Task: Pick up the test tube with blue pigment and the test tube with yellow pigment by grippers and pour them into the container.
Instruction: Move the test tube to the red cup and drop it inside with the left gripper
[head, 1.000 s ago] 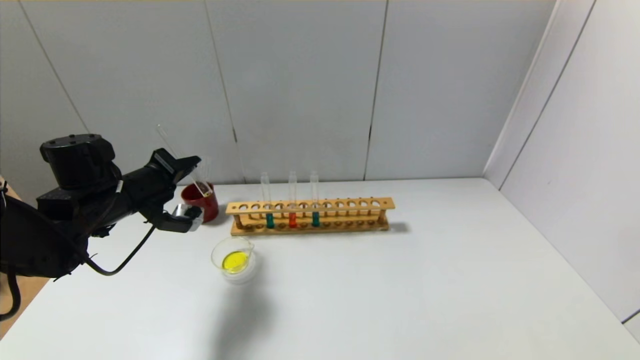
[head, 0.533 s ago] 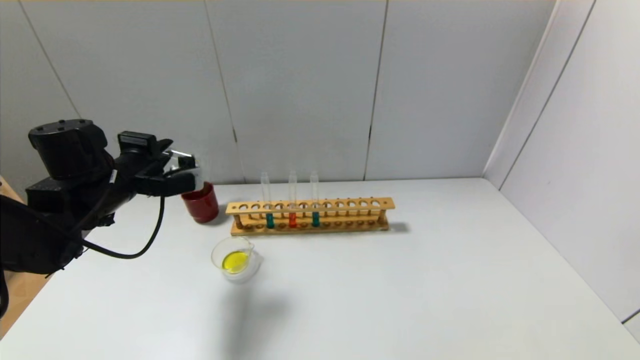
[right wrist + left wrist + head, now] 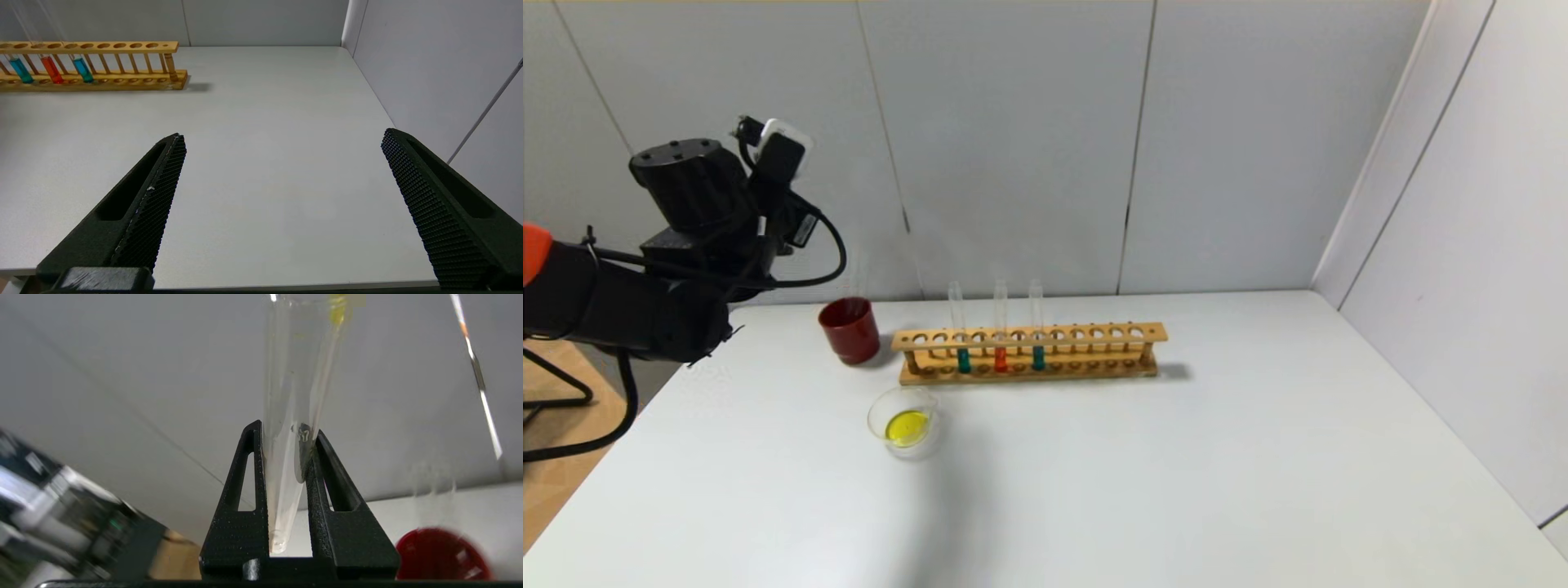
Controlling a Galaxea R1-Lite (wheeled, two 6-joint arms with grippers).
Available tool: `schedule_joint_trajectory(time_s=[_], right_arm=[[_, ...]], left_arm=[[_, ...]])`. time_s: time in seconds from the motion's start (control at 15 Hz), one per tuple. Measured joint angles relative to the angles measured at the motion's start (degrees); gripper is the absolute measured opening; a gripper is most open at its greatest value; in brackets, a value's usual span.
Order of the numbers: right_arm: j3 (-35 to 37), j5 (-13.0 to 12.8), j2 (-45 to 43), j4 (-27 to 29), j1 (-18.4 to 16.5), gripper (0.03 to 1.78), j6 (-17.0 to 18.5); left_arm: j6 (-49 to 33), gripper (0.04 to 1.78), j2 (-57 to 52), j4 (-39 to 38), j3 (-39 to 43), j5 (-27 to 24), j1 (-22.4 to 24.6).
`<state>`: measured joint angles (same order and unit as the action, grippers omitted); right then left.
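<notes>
My left gripper (image 3: pixel 772 147) is raised high at the far left, above and left of the red cup. In the left wrist view it (image 3: pixel 286 430) is shut on a clear test tube (image 3: pixel 294 396) that holds only a yellow trace near one end. The container (image 3: pixel 882 408), a low glass beaker, stands in front of the rack with yellow liquid in it. Two tubes with blue pigment (image 3: pixel 964 359) (image 3: pixel 1038 357) stand in the wooden rack (image 3: pixel 1094 333), also seen in the right wrist view (image 3: pixel 19 69) (image 3: pixel 83 69). My right gripper (image 3: pixel 282 136) is open and empty over the table's near right part.
A dark red cup (image 3: pixel 851 331) stands left of the rack; a faint clear tube seems to stand in it. An orange-red tube (image 3: pixel 1001 359) sits between the blue ones. Grey walls close the back and right. The table's edge runs along the left.
My left arm has lifted and swung back to the left, away from the red cup. Its gripper has turned from low beside the cup to pointing about level.
</notes>
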<state>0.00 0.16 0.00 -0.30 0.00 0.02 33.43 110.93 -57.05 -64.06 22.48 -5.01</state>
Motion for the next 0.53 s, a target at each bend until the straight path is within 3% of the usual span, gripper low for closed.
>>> schedule_joint_trajectory(time_s=[0.27,0.53], right_arm=[[0.00,-0.02,0.00,-0.02,0.00,1.75,0.00],[0.00,0.00,0.00,0.00,0.00,1.75,0.00]], left_arm=[[-13.86,0.32,2.44,2.36,-1.56,0.21,0.85],[-18.03,0.32,5.16,5.32,-3.24,0.00,1.35]])
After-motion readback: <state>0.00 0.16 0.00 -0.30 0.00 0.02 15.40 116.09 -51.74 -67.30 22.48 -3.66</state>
